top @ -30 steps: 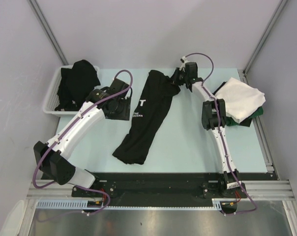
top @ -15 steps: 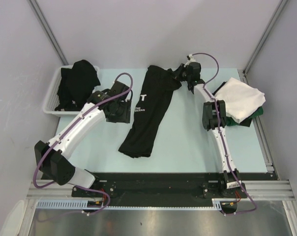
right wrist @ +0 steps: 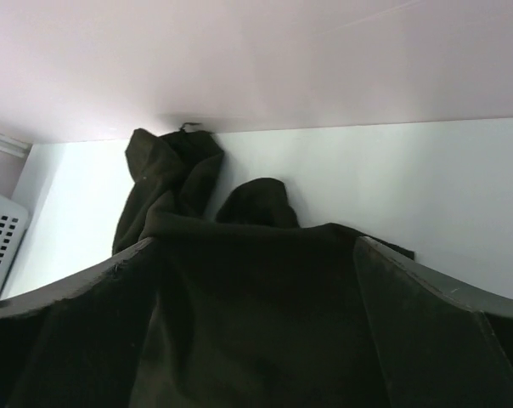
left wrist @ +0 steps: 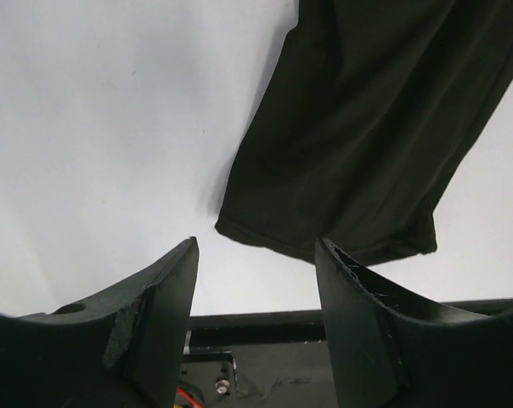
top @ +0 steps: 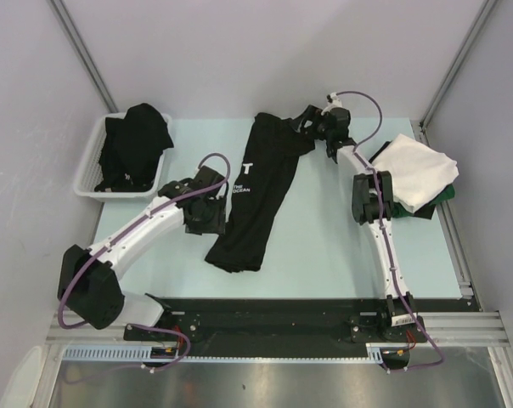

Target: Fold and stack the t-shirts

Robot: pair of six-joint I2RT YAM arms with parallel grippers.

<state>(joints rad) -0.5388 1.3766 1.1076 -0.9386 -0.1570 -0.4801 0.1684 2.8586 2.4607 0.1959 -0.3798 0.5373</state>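
Top external, R hand (top: pixel 314 127) open at lettered black t-shirt (top: pixel 258 191) top end, L hand (left wrist: pixel 256 248) spread near its hem

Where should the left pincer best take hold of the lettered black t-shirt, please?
The near left hem corner of the lettered black t-shirt, coming from the left: that corner lies flat and free, and the right pincer is open at the far end.

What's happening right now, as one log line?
right jaws: open at lettered shirt | left jaws: open, empty | fold: not yet done
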